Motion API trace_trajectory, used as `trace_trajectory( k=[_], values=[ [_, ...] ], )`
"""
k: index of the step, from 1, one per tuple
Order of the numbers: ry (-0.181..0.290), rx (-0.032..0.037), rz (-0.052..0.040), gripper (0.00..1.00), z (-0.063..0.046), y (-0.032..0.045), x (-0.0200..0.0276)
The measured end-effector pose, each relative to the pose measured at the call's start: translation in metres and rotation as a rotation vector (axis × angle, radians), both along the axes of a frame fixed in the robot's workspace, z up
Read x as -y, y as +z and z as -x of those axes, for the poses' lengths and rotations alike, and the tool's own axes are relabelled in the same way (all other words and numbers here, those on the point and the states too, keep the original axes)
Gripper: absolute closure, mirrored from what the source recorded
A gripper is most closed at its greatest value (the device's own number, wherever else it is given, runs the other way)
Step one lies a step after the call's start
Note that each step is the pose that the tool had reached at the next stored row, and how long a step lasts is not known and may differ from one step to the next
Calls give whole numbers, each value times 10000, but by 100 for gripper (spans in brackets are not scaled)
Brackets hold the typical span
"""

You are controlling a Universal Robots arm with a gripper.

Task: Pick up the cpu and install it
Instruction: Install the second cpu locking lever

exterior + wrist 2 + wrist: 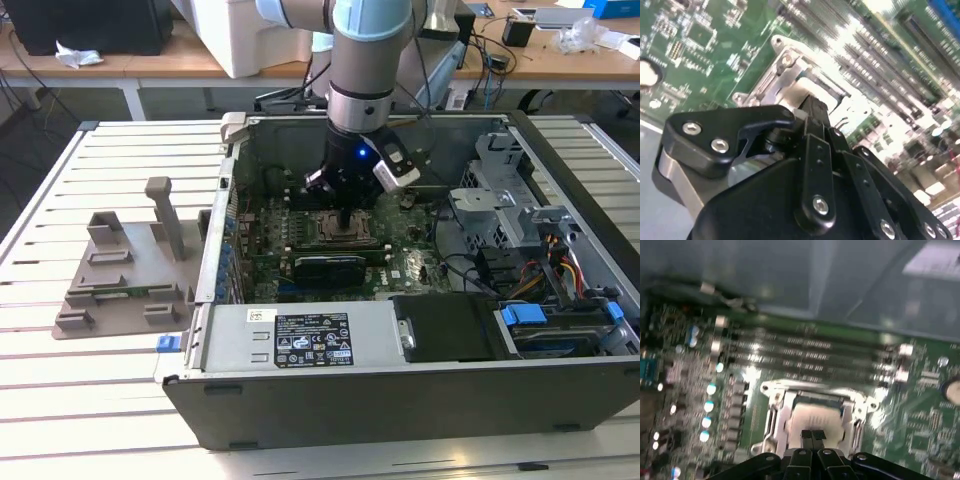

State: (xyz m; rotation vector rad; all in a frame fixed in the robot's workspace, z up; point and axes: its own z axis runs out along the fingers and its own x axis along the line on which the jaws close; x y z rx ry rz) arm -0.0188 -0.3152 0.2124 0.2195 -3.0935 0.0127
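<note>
My pincer [812, 107] is nearest the lens in the second wrist view: black linkages with bright screws fill the lower half of the frame, and the two fingers [816, 112] run up to the centre with their tips pressed together. In the first wrist view the pincer [813, 436] enters at the bottom centre, its tips again closed with no gap between them. Nothing is visibly held between them.

Directly beyond the tips lies the socket [812, 415], a square metal frame at the lower centre of the first wrist view. A pale silvery square sits inside that frame: this is the cpu [807, 416], lying flat within the socket. In the second wrist view the cpu [802, 92] shows as a bright patch just above my fingertips. Whether the tips touch it, I cannot tell.

The socket is mounted on the green motherboard [920, 425].

In the exterior view my pincer [343, 215] is lowered into the open computer case [400, 390], centre frame, above the socket [345, 228]. The grey fixture [125, 275] stands on the slatted desk [60, 400] at the left of the frame, right beside the case.
</note>
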Motion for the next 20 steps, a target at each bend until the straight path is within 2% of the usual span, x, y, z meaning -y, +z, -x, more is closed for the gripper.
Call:
trace_trajectory(
  k=[2, 8, 12, 13, 20],
  values=[
    [3, -2, 49, 89, -1, 136, -5],
    [-1, -1, 51, 89, 0, 430, -5],
    [1, -2, 55, 89, 0, 675, -6],
    [0, -1, 55, 89, -1, 714, -6],
    [0, -1, 54, 89, -1, 722, -6]
  ],
)
